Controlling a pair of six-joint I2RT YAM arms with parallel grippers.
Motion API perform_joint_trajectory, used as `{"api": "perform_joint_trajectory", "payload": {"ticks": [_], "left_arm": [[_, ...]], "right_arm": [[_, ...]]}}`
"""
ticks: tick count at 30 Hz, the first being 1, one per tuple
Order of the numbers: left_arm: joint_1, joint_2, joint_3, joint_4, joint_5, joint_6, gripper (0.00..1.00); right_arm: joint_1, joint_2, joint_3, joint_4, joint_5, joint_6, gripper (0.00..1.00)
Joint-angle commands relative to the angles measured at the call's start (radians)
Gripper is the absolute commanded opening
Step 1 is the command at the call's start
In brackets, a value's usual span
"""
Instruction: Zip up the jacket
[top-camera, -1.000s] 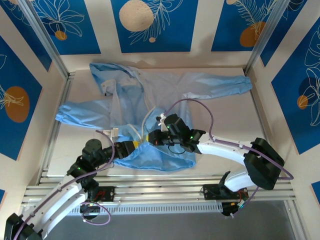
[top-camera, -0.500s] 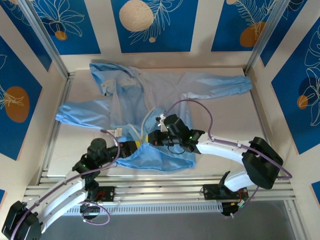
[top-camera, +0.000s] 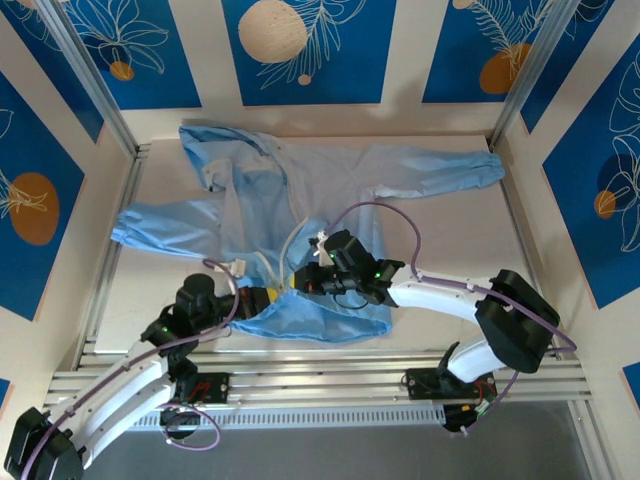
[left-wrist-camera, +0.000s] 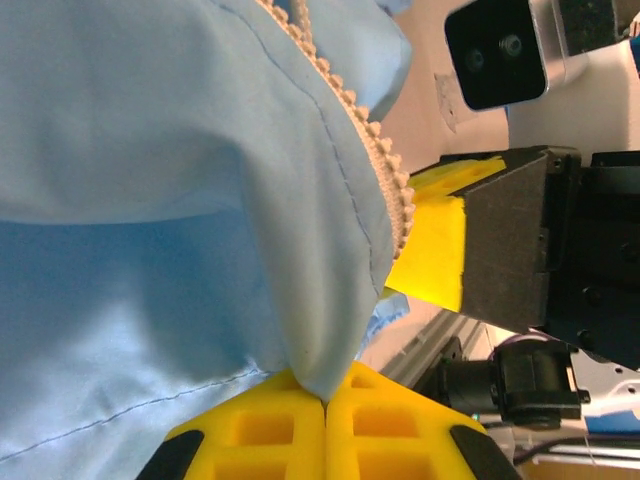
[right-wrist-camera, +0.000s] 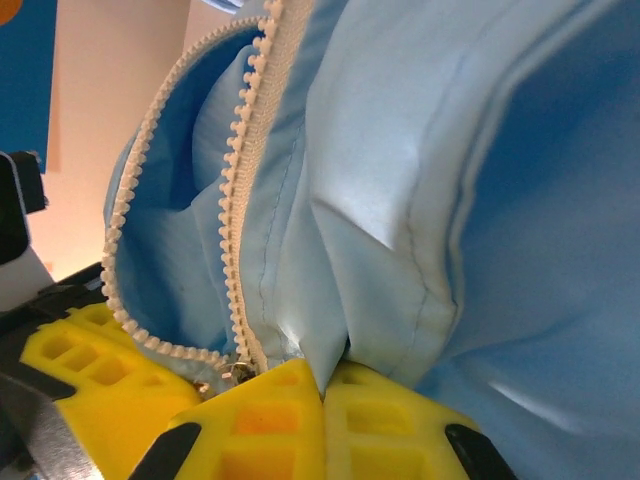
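- The left jaws were shut tight on a small fold of the jacket (left-wrist-camera: 150, 200), at the bottom middle of the left wrist view, just beside the zipper teeth (left-wrist-camera: 388, 185).
- The right jaws were shut too. They pinched jacket cloth at the bottom middle of the right wrist view, next to a tiny metal bit (right-wrist-camera: 228, 374) that was likely the slider.
- Each pinch held only a thin bit of cloth. A hard pull could make it slip out.
- The two sets of yellow tips sat very close together. A small wrong move could bump them.
- Soft cloth puffed up right beside the teeth. It could get caught in the slider and jam it.
- The two rows of teeth (right-wrist-camera: 238, 190) were apart and bent in a curve. If they stayed crooked, they might not join.
- In the top view the jacket lay spread across the middle of the tabletop (top-camera: 560, 230). Its hood (top-camera: 215, 150) was at the upper left, and its hem was at the lower middle, where the jaws met.
- A purple cable (top-camera: 380, 203) looped over the jacket, a little right of the middle. It might drag on the cloth.
- Metal rails (top-camera: 330, 385) ran along the bottom, and blue painted walls (top-camera: 310, 60) stood around, well apart from the jaws.
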Motion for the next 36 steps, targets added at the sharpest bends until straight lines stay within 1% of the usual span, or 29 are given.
{"api": "perform_joint_trajectory", "payload": {"ticks": [1,3,6,7,10,13,17,21,25,30,36], "left_arm": [[0.045,0.069,0.085,-0.166,0.181,0.046,0.0],[0.05,0.117,0.122,-0.218,0.218,0.074,0.0],[0.056,0.162,0.169,-0.273,0.234,0.109,0.0],[0.061,0.174,0.188,-0.292,0.235,0.122,0.0],[0.077,0.207,0.241,-0.347,0.231,0.162,0.0],[0.087,0.241,0.29,-0.396,0.232,0.193,0.0],[0.094,0.28,0.328,-0.429,0.255,0.216,0.0],[0.102,0.28,0.345,-0.446,0.266,0.216,0.0],[0.109,0.282,0.359,-0.477,0.275,0.221,0.0],[0.114,0.288,0.358,-0.512,0.278,0.24,0.0],[0.117,0.292,0.343,-0.511,0.282,0.239,0.0]], "right_arm": [[-0.006,0.007,0.007,0.055,-0.018,0.019,0.0],[-0.006,0.008,0.009,0.054,-0.02,0.015,0.0],[-0.007,0.003,0.01,0.048,-0.022,-0.001,0.01],[-0.006,-0.001,0.011,0.039,-0.02,-0.013,0.07],[0.002,-0.034,0.01,-0.004,0.015,-0.071,0.3],[0.009,-0.084,0.014,-0.068,0.045,-0.15,0.38],[0.016,-0.145,0.035,-0.165,0.075,-0.267,0.4],[0.024,-0.179,0.068,-0.253,0.092,-0.389,0.41],[0.081,-0.162,0.109,-0.32,0.133,-0.535,0.4],[0.164,-0.1,0.136,-0.331,0.172,-0.682,0.4],[0.198,-0.043,0.133,-0.277,0.143,-0.744,0.43]]}}
